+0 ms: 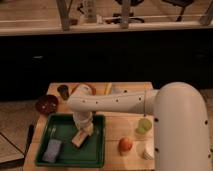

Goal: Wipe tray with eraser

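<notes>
The dark green tray [65, 150] lies at the front left of the wooden table. The tan eraser [80, 138] is held tilted over the tray's floor, right of its middle. My gripper [85, 129] points down from the white arm [120, 102] over the tray, holding the eraser's upper end. A blue-grey pad [52, 150] lies in the tray's front left corner.
A dark red bowl [46, 104] stands left of the tray. A dark cup [63, 90] and an orange-rimmed dish [84, 88] stand at the table's back. A green fruit [144, 124], an orange fruit [125, 144] and a white object [148, 151] lie to the right.
</notes>
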You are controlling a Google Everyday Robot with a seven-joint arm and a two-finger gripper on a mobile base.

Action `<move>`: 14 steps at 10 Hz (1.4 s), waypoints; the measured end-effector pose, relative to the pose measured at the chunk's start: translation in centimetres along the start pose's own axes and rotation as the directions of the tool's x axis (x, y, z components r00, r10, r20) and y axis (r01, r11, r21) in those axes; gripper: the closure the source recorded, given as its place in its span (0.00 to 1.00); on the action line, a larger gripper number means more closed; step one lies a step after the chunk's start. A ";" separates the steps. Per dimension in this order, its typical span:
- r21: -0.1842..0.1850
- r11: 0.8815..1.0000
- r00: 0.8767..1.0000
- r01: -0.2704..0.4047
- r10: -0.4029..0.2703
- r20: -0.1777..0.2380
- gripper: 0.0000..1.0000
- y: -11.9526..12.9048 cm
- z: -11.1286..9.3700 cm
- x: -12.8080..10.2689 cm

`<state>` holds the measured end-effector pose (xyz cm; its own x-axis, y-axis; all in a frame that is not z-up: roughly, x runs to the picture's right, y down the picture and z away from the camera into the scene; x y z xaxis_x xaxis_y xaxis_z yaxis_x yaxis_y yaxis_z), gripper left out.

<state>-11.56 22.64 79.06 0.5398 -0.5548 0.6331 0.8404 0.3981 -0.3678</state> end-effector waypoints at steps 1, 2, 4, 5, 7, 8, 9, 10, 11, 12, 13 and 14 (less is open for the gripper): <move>0.004 1.000 1.000 0.001 -0.001 0.000 1.00 -0.3 0.0 0.1; 0.004 1.000 1.000 0.025 -0.025 0.005 1.00 -0.8 0.1 0.0; 0.016 0.995 0.994 0.099 -0.099 0.035 1.00 -3.1 0.9 -2.0; 0.015 0.990 0.988 0.144 -0.144 0.053 1.00 -3.9 1.4 -3.4; 0.006 0.974 0.970 0.228 -0.227 0.088 1.00 -4.0 2.3 -6.9; 0.003 0.973 0.968 0.232 -0.231 0.095 1.00 -3.6 2.5 -7.6; 0.001 0.974 0.969 0.227 -0.226 0.096 1.00 -3.1 2.5 -7.7; -0.004 0.976 0.972 0.217 -0.216 0.095 1.00 -2.1 2.5 -7.4; -0.003 0.980 0.976 0.199 -0.198 0.087 1.00 -0.9 2.1 -6.8; -0.007 0.984 0.981 0.178 -0.177 0.077 1.00 0.5 1.8 -5.9; -0.004 0.990 0.988 0.142 -0.141 0.058 1.00 2.6 1.0 -4.2; -0.004 0.992 0.991 0.125 -0.125 0.048 1.00 3.4 0.7 -3.2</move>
<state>-10.41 26.24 76.24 0.4276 -0.5647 0.7059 0.9016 0.3228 -0.2879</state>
